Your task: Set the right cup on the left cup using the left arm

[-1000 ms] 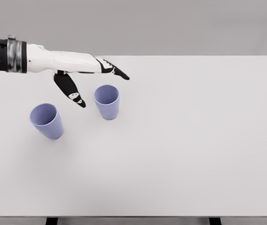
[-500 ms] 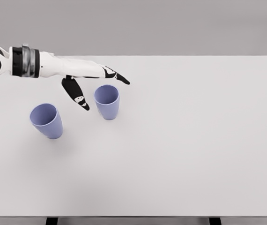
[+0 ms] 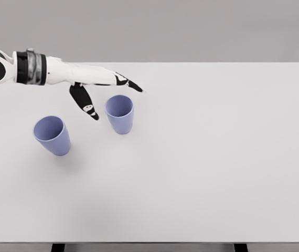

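Lavender plastic, both cups: right cup (image 3: 120, 114) is standing upright near the table's (image 3: 217, 157) far-left area, left cup (image 3: 52, 135) is sitting apart from it, nearer the camera and looking tilted in this view. Left hand (image 3: 101, 88) is reaching in from the left edge, fingers (image 3: 131, 84) spread and extended past the far side of the right cup's rim, thumb (image 3: 85, 102) hanging down just beside the cup's left wall. Nothing is being held; whether the thumb is touching the cup, cannot tell.

Risks as I'm judging them: thumb is sitting very close to the wall, so closing early could be nudging the cup sideways or tipping it, since an empty cup looks light. Fingers are riding high over the rim, so a closure there might be pinching only the lip and slipping. Later, the carry is passing near the left cup, so a low path could be knocking it. Stacking also needs the mouths aligned; an off-centre release could be toppling both.

Right arm isn't showing.
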Motion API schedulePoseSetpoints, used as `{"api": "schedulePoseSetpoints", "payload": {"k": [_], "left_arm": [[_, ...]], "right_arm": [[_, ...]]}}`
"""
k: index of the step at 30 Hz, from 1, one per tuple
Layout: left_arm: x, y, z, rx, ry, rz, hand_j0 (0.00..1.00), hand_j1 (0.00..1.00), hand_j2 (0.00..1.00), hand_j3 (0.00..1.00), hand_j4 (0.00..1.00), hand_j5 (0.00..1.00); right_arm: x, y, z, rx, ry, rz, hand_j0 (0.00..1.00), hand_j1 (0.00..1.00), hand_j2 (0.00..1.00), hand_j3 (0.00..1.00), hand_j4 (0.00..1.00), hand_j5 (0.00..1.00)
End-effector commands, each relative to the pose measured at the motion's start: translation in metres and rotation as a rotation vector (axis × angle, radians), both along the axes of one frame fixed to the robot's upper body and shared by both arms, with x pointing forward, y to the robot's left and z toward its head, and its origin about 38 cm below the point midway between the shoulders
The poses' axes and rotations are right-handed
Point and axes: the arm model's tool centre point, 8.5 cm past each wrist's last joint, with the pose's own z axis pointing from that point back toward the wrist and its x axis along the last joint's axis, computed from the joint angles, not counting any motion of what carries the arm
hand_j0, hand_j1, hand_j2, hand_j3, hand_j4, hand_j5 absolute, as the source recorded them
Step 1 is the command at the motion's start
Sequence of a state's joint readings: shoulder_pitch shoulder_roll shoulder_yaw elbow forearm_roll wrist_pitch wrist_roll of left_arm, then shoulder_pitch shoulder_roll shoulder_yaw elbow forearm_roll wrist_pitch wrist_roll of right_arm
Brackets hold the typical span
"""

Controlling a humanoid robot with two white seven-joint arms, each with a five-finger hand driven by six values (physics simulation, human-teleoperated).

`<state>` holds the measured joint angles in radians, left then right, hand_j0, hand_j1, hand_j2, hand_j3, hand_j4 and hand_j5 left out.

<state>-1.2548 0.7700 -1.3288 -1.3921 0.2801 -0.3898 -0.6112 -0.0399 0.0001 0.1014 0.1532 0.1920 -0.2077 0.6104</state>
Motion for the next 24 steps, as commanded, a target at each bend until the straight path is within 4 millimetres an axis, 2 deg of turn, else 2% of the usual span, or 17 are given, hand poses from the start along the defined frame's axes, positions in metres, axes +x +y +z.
{"api": "schedulePoseSetpoints", "payload": {"k": [1,5,10,14,19,24], "left_arm": [[0.009,0.011,-0.002,0.013,-0.004,0.042,1.0,1.0,1.0,1.0,1.0,1.0],[0.02,0.016,-0.006,-0.002,-0.018,0.034,1.0,1.0,1.0,1.0,1.0,1.0],[0.024,0.004,-0.011,0.022,-0.032,0.012,1.0,1.0,1.0,1.0,1.0,1.0],[0.019,0.001,-0.031,0.02,0.009,0.007,1.0,1.0,1.0,1.0,1.0,1.0],[0.019,-0.01,-0.03,0.02,-0.004,-0.016,1.0,1.0,1.0,1.0,1.0,1.0],[0.019,-0.009,-0.031,0.024,-0.003,-0.016,1.0,1.0,1.0,1.0,1.0,1.0]], "right_arm": [[0.0,0.0,0.0,0.001,0.0,0.001,1.0,1.0,1.0,1.0,1.0,1.0],[0.0,0.0,0.0,0.001,0.0,0.001,1.0,1.0,1.0,1.0,1.0,1.0],[0.0,0.0,0.0,0.001,0.0,0.001,1.0,1.0,1.0,1.0,1.0,1.0],[0.0,0.0,0.0,0.001,0.0,0.001,1.0,1.0,1.0,1.0,1.0,1.0],[0.0,0.0,0.0,0.001,0.0,0.001,1.0,1.0,1.0,1.0,1.0,1.0],[0.0,0.0,0.0,0.001,0.0,0.001,1.0,1.0,1.0,1.0,1.0,1.0]]}}
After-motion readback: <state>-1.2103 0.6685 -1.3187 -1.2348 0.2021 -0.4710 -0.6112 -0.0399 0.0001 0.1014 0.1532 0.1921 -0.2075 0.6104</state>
